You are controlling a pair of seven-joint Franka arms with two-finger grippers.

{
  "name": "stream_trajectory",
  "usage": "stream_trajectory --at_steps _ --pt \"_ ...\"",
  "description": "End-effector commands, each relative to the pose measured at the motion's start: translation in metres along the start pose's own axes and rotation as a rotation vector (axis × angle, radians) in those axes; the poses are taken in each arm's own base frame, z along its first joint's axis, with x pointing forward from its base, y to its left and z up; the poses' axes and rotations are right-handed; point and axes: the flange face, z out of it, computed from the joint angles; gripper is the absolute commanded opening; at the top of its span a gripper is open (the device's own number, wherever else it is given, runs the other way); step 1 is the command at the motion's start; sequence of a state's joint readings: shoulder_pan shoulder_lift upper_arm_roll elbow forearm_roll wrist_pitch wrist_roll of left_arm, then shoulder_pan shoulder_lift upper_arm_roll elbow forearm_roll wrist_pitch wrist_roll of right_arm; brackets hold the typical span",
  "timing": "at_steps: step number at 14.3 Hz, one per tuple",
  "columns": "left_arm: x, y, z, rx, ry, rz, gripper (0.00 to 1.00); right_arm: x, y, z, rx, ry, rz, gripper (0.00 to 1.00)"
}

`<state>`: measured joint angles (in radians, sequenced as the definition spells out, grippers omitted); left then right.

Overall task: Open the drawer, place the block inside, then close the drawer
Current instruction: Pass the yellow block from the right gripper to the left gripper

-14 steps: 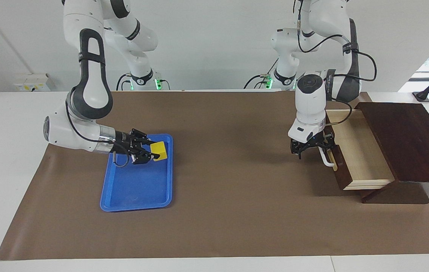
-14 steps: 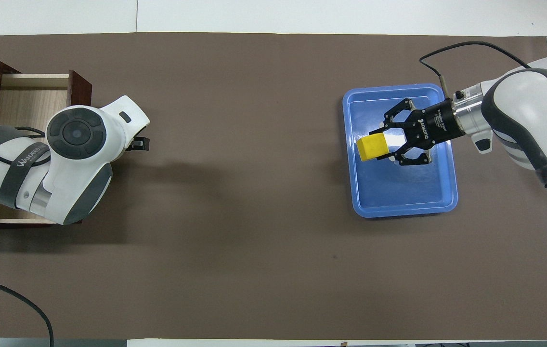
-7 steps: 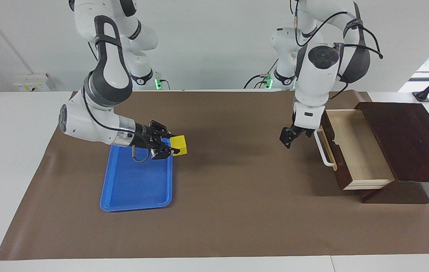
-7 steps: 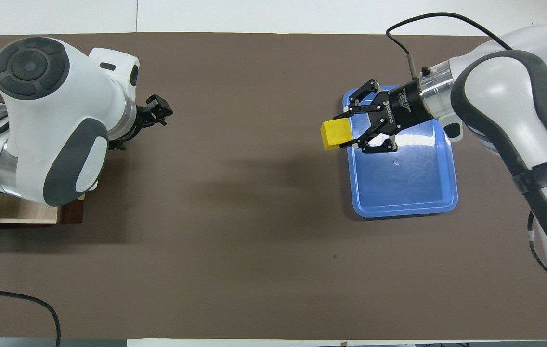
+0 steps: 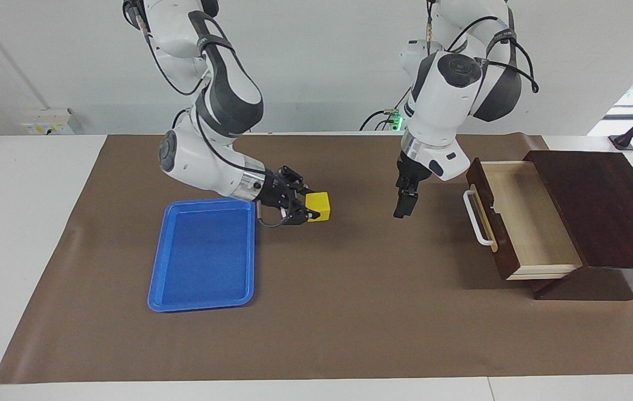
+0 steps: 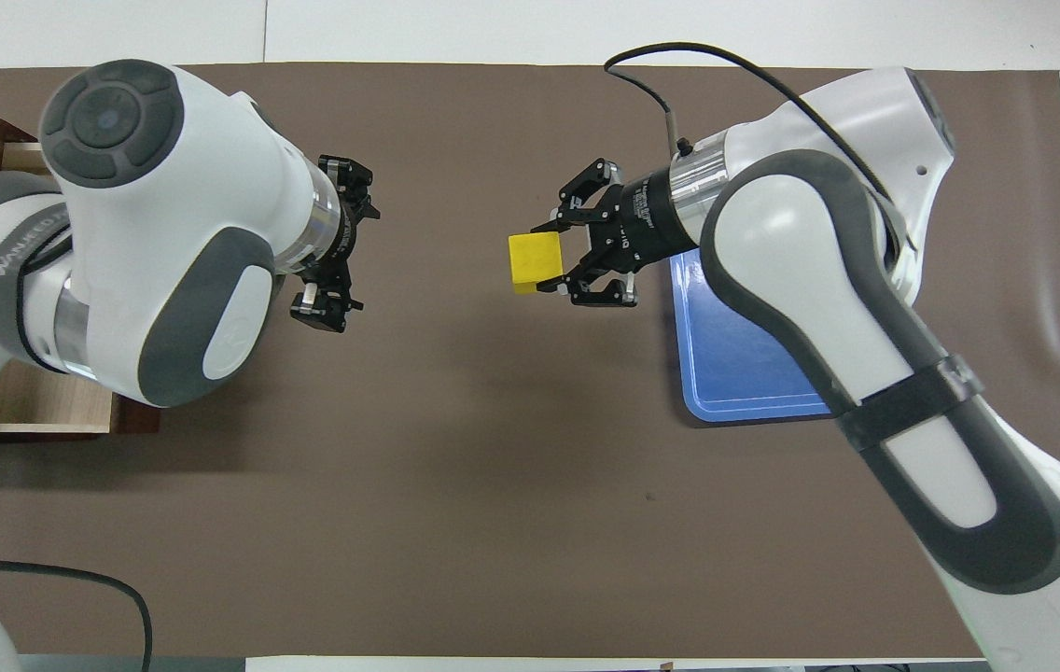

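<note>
Your right gripper (image 5: 312,210) is clamped on the block (image 5: 319,206), fingers pressed against two of its sides, and it carries the yellow cube in the air over the brown mat (image 5: 316,312), just off the edge of the blue tray (image 5: 202,289) on the side toward the left arm's end of the table. In the overhead view that same gripper (image 6: 556,254) points toward the left arm, with the block (image 6: 535,262) sticking out past its fingertips. Your left gripper (image 5: 401,207) hangs over bare mat with nothing in it; its fingers (image 6: 323,313) stand spread wide apart. It sits between the block and the drawer (image 5: 522,223), apart from both. The drawer is pulled out of its dark box (image 5: 600,211), pale inside showing, white handle (image 5: 475,220) facing the left gripper. Nothing lies in the drawer where you can see into it. The block and the left gripper are near each other but not touching.
</note>
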<state>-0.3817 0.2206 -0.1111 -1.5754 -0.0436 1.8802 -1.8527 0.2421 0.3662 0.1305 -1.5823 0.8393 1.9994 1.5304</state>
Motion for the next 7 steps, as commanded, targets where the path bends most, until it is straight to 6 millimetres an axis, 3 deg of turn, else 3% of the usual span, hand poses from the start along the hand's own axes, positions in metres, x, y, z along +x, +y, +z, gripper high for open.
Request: stream_trajectory --at_steps 1,4,7 --pt "-0.038 0.01 0.0 0.023 -0.019 -0.13 1.0 -0.012 0.001 0.01 0.011 -0.013 0.022 0.0" --pt "-0.051 0.009 0.005 -0.006 -0.034 -0.179 1.0 -0.025 0.007 0.024 0.02 -0.009 0.012 0.0" --pt "-0.069 0.005 0.008 -0.034 -0.045 -0.232 1.0 -0.025 0.007 0.024 0.021 -0.009 0.003 0.0"
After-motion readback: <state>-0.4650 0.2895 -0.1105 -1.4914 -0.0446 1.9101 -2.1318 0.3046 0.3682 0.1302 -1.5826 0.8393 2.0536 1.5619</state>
